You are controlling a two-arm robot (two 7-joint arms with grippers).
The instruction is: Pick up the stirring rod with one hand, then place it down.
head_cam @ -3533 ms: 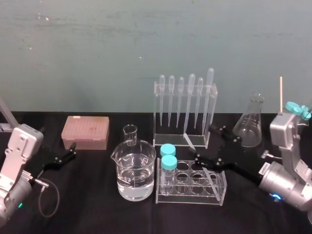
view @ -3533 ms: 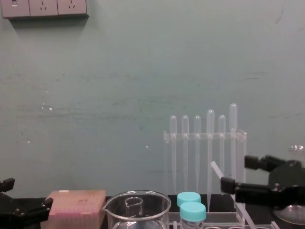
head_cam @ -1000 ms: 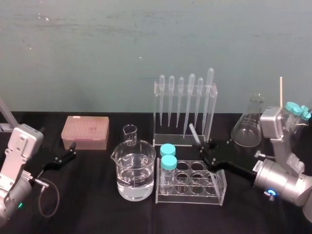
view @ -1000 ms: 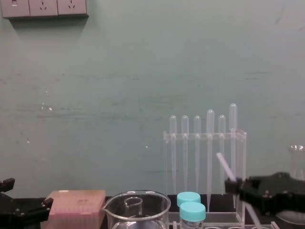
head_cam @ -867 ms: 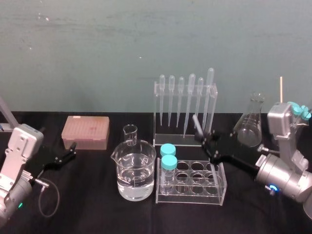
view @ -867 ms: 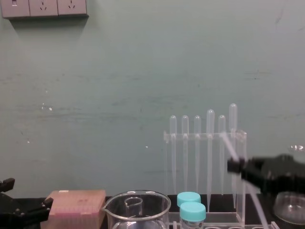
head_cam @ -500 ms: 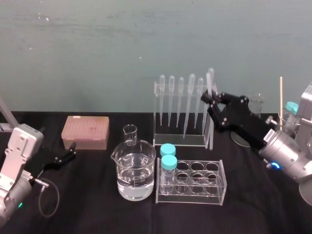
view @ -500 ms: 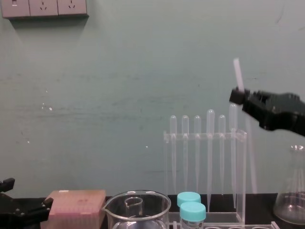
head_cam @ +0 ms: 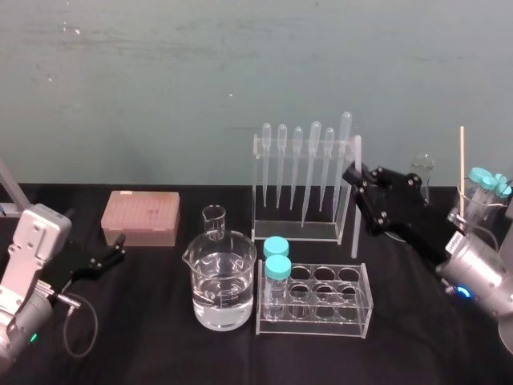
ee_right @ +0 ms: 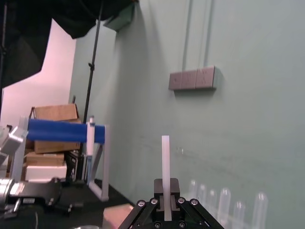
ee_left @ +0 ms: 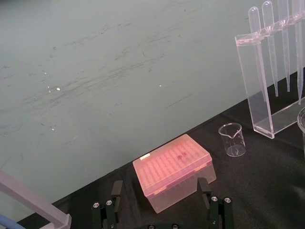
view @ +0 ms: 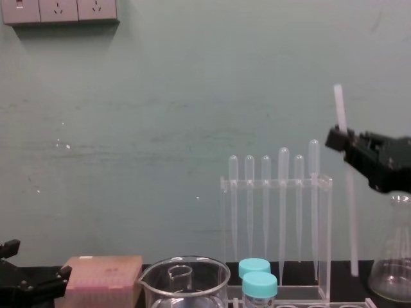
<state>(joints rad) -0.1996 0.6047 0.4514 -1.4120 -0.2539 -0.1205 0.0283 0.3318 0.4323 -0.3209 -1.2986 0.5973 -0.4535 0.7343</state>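
Head view: my right gripper (head_cam: 351, 174) sits at 3 o'clock from the clear acrylic pipette rack (head_cam: 295, 231), its black angular jaws pinched tight on the stirring rod (head_cam: 356, 216). The rod is a straight, frosted-white stick with flat-cut ends. It stands nearly upright, gripped in its upper part, and the long lower length hangs just beside the rack. A glass conical flask (view: 392, 269) stands at 3 o'clock from that gripper. My left gripper (head_cam: 108, 257) lies low at 9 o'clock on the black cloth (head_cam: 160, 353), fingers spread wide and empty, facing a pink box (ee_left: 174, 169) with a gridded lid.
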